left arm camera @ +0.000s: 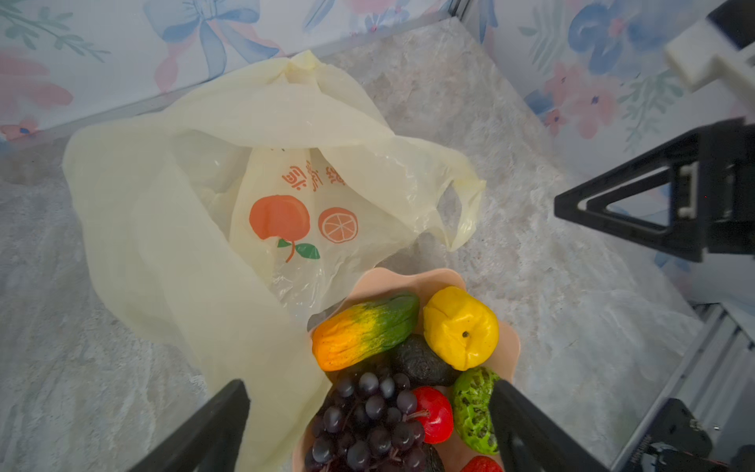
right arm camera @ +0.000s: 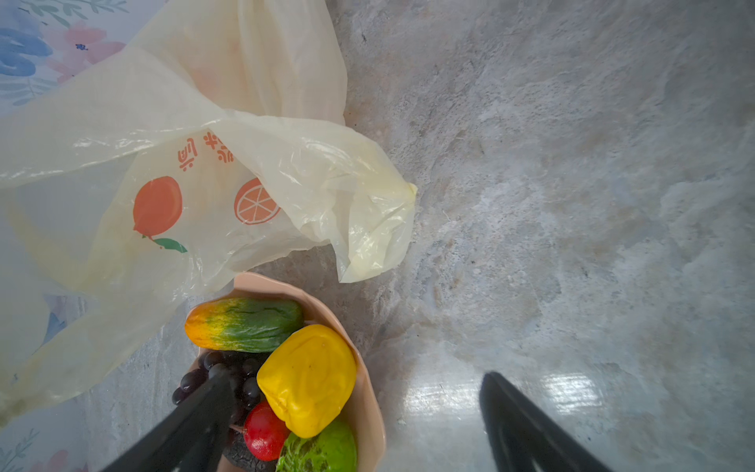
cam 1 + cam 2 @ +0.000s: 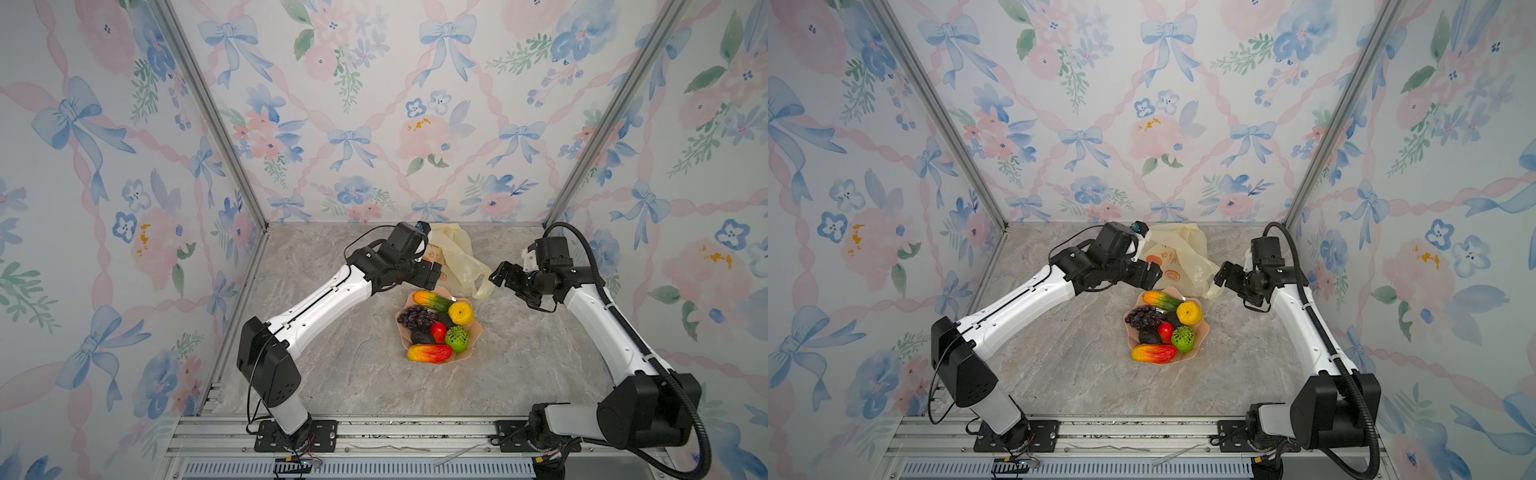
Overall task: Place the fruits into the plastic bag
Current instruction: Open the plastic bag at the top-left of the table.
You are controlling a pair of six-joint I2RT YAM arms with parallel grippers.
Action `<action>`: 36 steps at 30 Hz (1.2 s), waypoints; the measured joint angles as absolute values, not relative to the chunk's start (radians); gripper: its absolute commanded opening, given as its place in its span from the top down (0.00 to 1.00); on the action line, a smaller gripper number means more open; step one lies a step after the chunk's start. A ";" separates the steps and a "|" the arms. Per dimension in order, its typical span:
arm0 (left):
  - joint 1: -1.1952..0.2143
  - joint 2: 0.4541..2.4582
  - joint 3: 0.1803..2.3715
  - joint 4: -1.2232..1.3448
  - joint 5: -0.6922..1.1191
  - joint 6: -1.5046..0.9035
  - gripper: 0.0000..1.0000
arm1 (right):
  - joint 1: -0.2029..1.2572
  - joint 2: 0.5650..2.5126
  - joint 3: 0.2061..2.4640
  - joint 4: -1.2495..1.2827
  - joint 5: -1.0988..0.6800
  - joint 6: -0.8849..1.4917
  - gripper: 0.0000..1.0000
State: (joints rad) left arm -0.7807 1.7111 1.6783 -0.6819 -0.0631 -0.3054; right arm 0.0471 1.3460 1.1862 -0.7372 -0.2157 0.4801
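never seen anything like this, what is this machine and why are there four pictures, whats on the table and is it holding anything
These are two robot arms bolted to a rail beside a marble table. Two pictures look down on everything from two cameras overhead. The other two come from a camera on each arm's wrist. On the table lies a pale-yellow plastic bag with an orange print. Right beside it is a pink dish piled with toy fruits: grape bunch, yellow citrus, bumpy green ball, orange-green mango, red-yellow mango, small red fruit and dark avocados. The left fingers and right fingers both hang open near the bag and dish, holding nothing.
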 measured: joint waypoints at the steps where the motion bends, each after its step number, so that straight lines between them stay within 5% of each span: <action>1: -0.801 1.734 1.708 -0.720 -0.111 -0.305 0.06 | 0.045 1.346 1.185 -0.730 -0.218 0.477 0.04; 17: -0.967 1.847 1.947 -0.965 -0.625 -0.344 0.05 | 0.039 1.346 1.086 -0.670 -0.259 0.459 0.04; 36: -0.840 2.029 2.042 -1.012 -0.558 -0.405 0.16 | 0.016 1.305 1.073 -0.668 -0.271 0.440 0.04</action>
